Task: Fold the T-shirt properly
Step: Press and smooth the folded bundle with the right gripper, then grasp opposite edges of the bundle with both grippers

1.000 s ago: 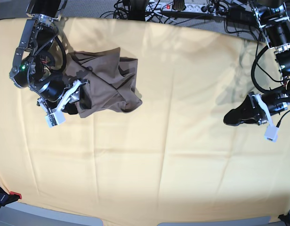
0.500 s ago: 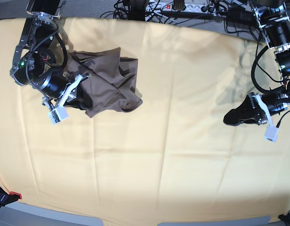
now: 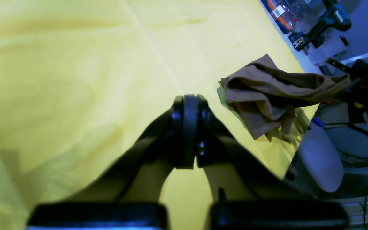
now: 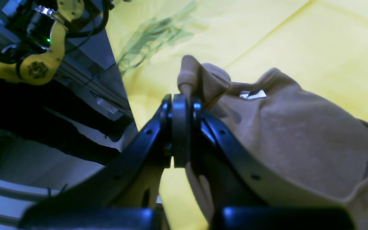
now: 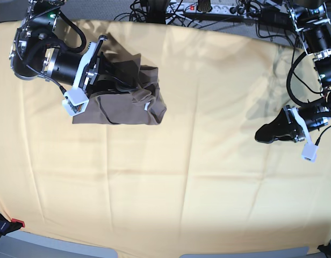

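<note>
The taupe T-shirt [image 5: 130, 94] hangs bunched at the far left of the pale yellow cloth [image 5: 181, 177], partly lifted off it. My right gripper [image 4: 180, 103] is shut on a fold of the T-shirt [image 4: 292, 137], which drapes away to the right with a small light tag [image 4: 252, 94] showing. In the base view the right gripper [image 5: 118, 80] has only its fingertips in the cloth. My left gripper [image 5: 262, 134] stays well above the yellow cloth at the right, far from the shirt. In the left wrist view the left gripper [image 3: 188, 102] is shut on nothing, with the T-shirt [image 3: 267, 92] in the distance.
Cables and a power strip [image 5: 208, 8] run along the table's back edge. A small red-and-black clamp [image 5: 15, 222] sits at the front left corner. Tools [image 3: 324, 19] lie beyond the table's far side in the left wrist view.
My right gripper has shut on the T-shirt and swung up and toward the back, lifting and dragging the bunched cloth with it. The left arm has not moved.
</note>
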